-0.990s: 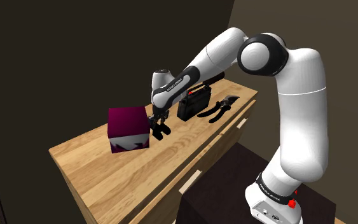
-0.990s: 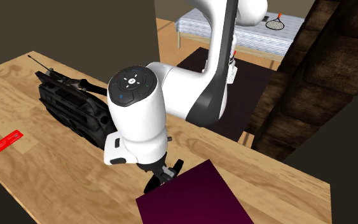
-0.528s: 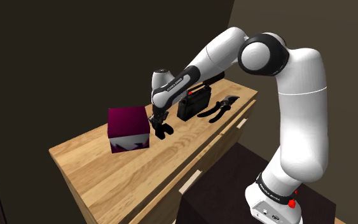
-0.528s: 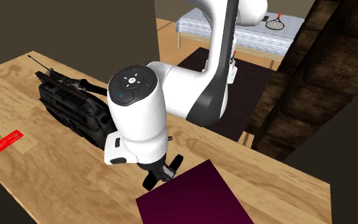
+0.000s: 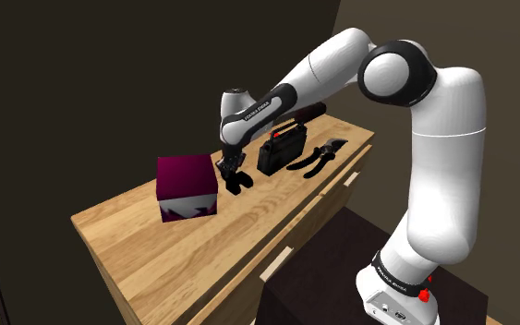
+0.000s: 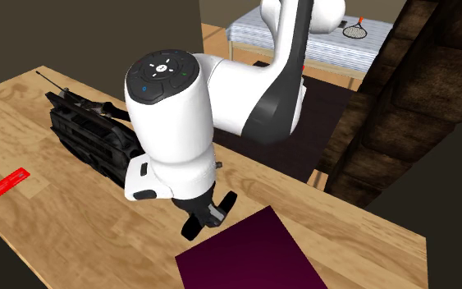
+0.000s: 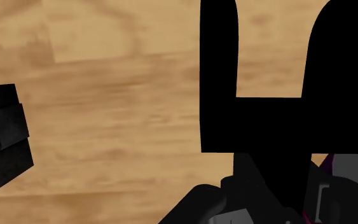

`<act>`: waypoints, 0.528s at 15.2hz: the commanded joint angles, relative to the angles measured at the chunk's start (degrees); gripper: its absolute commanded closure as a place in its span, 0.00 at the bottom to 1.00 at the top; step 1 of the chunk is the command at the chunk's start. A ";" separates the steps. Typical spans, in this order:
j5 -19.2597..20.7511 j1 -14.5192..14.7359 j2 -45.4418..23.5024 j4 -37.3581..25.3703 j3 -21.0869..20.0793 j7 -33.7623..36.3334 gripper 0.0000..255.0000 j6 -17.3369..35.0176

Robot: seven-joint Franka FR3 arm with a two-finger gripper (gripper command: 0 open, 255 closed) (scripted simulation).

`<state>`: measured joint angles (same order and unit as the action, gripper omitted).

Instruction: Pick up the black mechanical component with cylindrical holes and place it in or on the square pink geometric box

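Component (image 7: 266, 124): plain black, seen in the wrist view as two upright prongs with a square notch between them; holes not discernible. Location: clasped in the closed gripper (image 5: 232, 175), low over the wooden counter (image 5: 147, 254), just beside the box (image 5: 187, 183), a dark magenta cube with jagged white marking on one face. Black case (image 5: 281, 150) stands near.

Robot arm (image 5: 438, 138): one;
Claw (image 5: 231, 175): one;
Black component (image 5: 241, 186): one;
Dark pink box (image 5: 186, 180): one;
Black case (image 5: 281, 150): one;
Shears (image 5: 320, 153): one pair;
Red card (image 6: 11, 182): one;
Counter (image 5: 156, 249): one;
Bed (image 6: 253, 33): one;
Racket (image 6: 354, 30): one
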<state>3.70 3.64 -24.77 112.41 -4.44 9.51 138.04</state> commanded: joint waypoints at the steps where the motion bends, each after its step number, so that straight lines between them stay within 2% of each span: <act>1: -0.16 -0.10 1.00 -0.25 -0.07 -0.17 1.00 -1.25; 8: -0.63 -0.26 4.41 -1.18 -0.31 -0.52 1.00 -5.58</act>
<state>3.13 3.40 -20.77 111.41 -4.73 9.06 133.07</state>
